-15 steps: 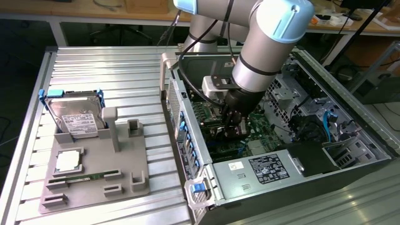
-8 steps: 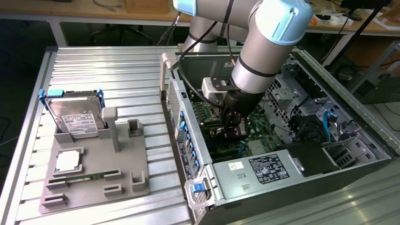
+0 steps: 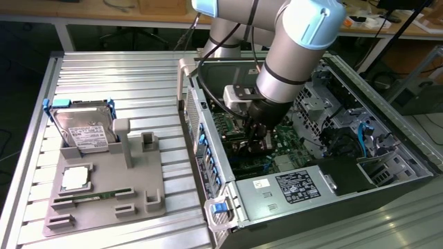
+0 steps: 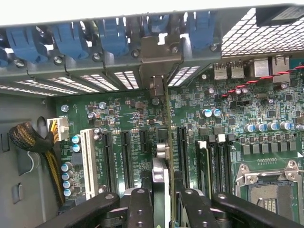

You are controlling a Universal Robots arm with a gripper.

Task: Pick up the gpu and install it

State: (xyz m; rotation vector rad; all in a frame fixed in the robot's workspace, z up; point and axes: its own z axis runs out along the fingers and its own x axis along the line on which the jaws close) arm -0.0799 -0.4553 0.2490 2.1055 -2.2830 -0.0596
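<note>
Gripper [image 3: 258,136] at the end of the grey arm reached down inside the open computer case [image 3: 408,155] in the exterior view, low over the motherboard [image 3: 287,142] near the case's wall toward the exterior view's left; what it carried was hard to make out there. On the grey parts tray [image 3: 104,205] toward the table's left edge in that view, a hard drive [image 3: 84,132] stood in its holder and a memory stick [image 3: 90,197] lay in a slot near the tray's front edge. From the wrist view, the gripper [image 4: 161,202] was clamped on the gpu [image 4: 162,161], seen edge-on between the black fingers [image 4: 140,204]. The card stood upright on its edge, its long axis running from the gripper toward the case's rear wall, where its silver bracket [image 4: 159,54] met the slot openings below the blue latches [image 4: 111,35]. It sat in line with the expansion slots [image 4: 126,159], apparently in or just above one. I judged it light and stiff yet fragile, best held by the board's bare edges, clear of fan and components.
</note>
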